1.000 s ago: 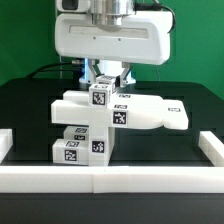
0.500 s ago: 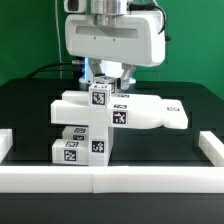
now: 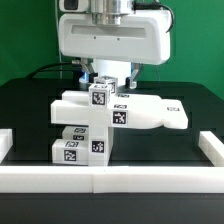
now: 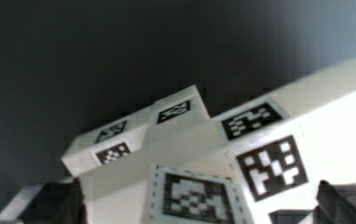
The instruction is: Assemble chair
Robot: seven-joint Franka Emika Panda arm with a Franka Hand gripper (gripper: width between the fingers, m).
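White plastic chair (image 3: 105,122) parts stand joined mid-table, behind the border rail (image 3: 110,177). The gripper (image 3: 104,78) hangs just above them, fingers spread, holding nothing. Release looks done; next comes closing again, still low over the parts.

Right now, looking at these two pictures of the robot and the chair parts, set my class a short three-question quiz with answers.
1. True or false: the gripper is clamped on a chair piece.
2. Multiple choice: the white chair parts rest on A) a black table, B) a wooden bench, C) a green cloth.
3. What is stuck on the faces of the parts?

Key:
1. False; its jaws stand open above the upright piece.
2. A, the black table.
3. Square black-and-white tag stickers.
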